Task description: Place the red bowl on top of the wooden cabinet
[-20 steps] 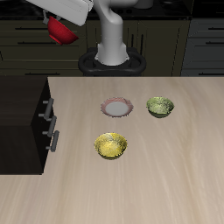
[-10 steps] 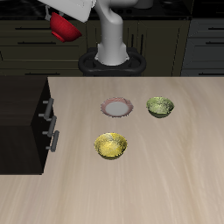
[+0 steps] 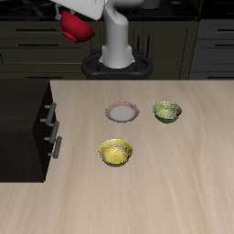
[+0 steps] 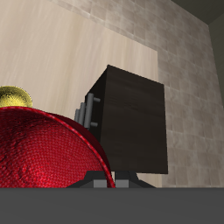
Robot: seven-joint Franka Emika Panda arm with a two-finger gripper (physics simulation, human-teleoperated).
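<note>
Surface [image 3: 183,174] holds yellow bowl [image 3: 116,152], green bowl [image 3: 167,111], plate [image 3: 122,112], cabinet [image 3: 23,128]; claw [image 3: 80,18] clamped on red bowl [image 3: 77,29], raised high

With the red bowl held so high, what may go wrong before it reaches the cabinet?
1. The red bowl hangs high, beyond the table's back edge; a slip would likely drop it off the table.
2. The wooden cabinet is off to the side, so lowering now would miss its top.
</note>
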